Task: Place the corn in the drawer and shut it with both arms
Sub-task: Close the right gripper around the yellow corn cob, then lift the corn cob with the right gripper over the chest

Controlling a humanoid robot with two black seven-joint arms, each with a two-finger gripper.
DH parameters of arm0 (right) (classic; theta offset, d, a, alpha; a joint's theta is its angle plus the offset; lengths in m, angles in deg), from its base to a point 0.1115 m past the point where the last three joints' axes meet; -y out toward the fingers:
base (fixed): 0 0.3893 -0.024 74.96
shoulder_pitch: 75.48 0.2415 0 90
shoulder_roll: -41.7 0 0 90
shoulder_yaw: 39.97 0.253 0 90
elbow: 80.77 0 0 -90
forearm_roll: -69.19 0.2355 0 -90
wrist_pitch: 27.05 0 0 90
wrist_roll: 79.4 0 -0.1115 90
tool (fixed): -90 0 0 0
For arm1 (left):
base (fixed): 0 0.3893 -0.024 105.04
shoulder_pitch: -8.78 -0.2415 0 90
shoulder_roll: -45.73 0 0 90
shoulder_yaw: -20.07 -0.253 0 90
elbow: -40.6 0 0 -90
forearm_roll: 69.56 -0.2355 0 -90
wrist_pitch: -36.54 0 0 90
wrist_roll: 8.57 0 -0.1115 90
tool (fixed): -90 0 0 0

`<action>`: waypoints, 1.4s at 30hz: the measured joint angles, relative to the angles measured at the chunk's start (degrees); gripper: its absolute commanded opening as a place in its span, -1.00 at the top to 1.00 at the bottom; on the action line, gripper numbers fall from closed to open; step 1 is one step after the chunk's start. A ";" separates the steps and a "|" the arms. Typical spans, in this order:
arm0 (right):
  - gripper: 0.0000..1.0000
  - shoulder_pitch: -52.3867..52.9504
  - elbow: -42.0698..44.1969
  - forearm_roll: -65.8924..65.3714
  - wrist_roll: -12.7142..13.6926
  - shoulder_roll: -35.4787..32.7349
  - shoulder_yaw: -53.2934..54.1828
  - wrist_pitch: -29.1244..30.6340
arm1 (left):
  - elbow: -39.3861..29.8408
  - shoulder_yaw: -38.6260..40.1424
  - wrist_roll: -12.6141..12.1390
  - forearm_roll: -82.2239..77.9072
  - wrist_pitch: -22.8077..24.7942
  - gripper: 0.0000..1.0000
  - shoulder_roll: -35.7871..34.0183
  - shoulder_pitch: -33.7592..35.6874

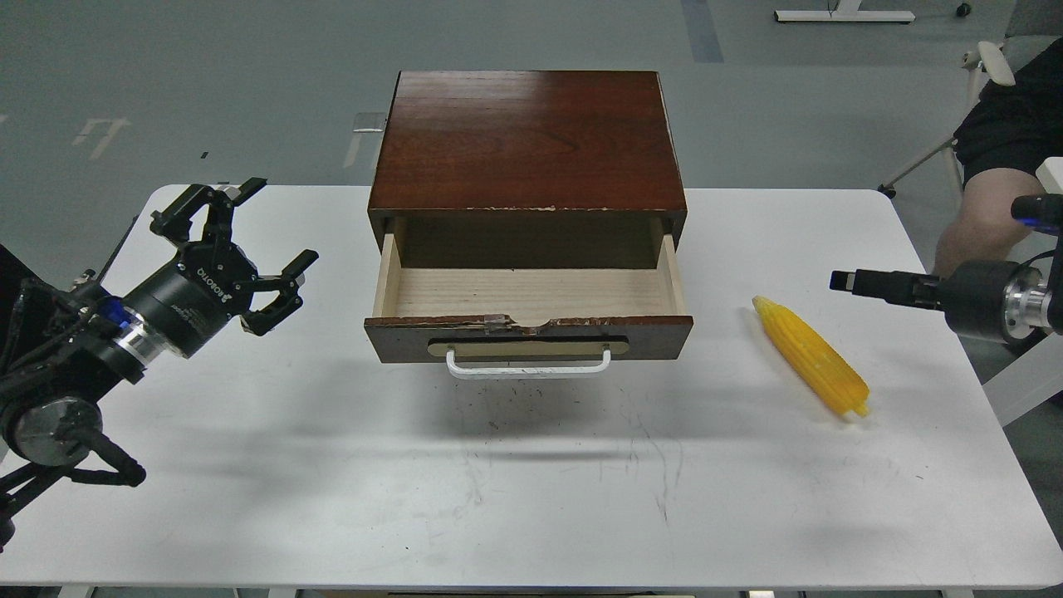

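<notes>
Left gripper [235,241] raised left of the drawer [528,328], fingers spread; right gripper [849,281] edge-on above the corn [810,355], finger state unclear

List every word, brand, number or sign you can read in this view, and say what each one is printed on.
"ROBOTIQ": white letters on the black body of the left end effector, seen tilted.
The right end effector is edge-on; no lettering shows on it.
The drawer, its tan oval plate and the corn carry no readable text.
The dark marks on the table are scuffs, not writing.
</notes>
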 measured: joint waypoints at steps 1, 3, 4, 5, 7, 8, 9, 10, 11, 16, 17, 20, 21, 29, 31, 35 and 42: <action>-1.00 0.05 0.17 -0.44 0.00 0.55 -1.57 -1.43 | -0.02 0.00 0.00 0.00 0.00 -1.00 -0.02 0.00; -1.00 0.20 0.45 -0.80 0.00 2.44 -4.26 -3.49 | -0.04 -0.01 0.00 -0.02 0.00 -1.00 -0.06 0.00; -1.00 0.30 0.63 -0.87 0.00 3.47 -5.33 -4.24 | -0.04 -0.01 0.00 -0.02 0.00 -1.00 -0.12 -0.01; -1.00 0.36 0.73 -0.91 0.00 4.17 -6.02 -4.66 | -0.04 -0.01 0.00 -0.02 0.00 -1.00 -0.14 -0.03; -1.00 0.35 0.94 -0.96 0.00 5.04 -7.08 -5.17 | -0.04 -0.02 0.00 -0.02 0.00 -1.00 -0.14 -0.04; -1.00 0.25 1.12 -0.98 0.00 5.18 -7.38 -5.34 | -0.04 -0.02 0.00 -0.02 0.00 -1.00 -0.14 -0.04; -1.00 0.08 1.37 -1.01 0.00 5.27 -7.72 -5.55 | -0.03 -0.02 0.00 -0.02 0.00 -1.00 -0.15 -0.04; -0.99 -0.05 1.69 -1.03 0.00 5.36 -8.21 -5.89 | -0.02 -0.02 0.00 -0.02 0.00 -1.00 -0.15 -0.04; -0.99 -0.12 1.97 -1.04 0.00 5.44 -8.70 -6.22 | -0.02 -0.02 0.00 -0.02 0.00 -1.00 -0.14 -0.04; -0.88 -0.20 2.96 -1.04 0.00 6.77 -11.91 -8.11 | -0.02 -0.01 0.00 -0.02 0.00 -1.00 -0.14 -0.04; -0.84 -0.20 3.02 -1.04 0.00 7.09 -12.19 -8.33 | -0.01 -0.01 0.00 -0.02 0.00 -1.00 -0.14 -0.04; -0.57 -0.48 3.11 -1.04 0.00 7.78 -12.55 -8.62 | -0.01 0.01 0.00 -0.02 0.00 -1.00 -0.14 -0.04; -0.48 -0.64 3.11 -1.01 0.00 7.87 -12.59 -8.67 | -0.01 0.01 0.00 -0.02 0.00 -1.00 -0.14 -0.04; 0.98 -1.53 2.75 -0.95 0.00 7.77 -12.79 -8.84 | -0.01 0.07 0.00 -0.02 0.00 -1.00 -0.22 -0.04; 0.99 -1.59 2.62 -0.89 0.00 7.42 -12.79 -8.84 | -0.01 0.07 0.00 -0.02 0.00 -1.00 -0.30 -0.04; 1.00 -1.04 1.97 -0.33 0.01 5.92 -12.28 -8.77 | -0.01 0.08 0.00 -0.02 0.00 -1.00 -0.56 -0.04; 0.99 4.35 -4.07 1.85 0.02 -0.06 -7.21 -8.51 | -0.01 0.79 0.00 -0.02 0.00 -1.00 -0.83 -0.04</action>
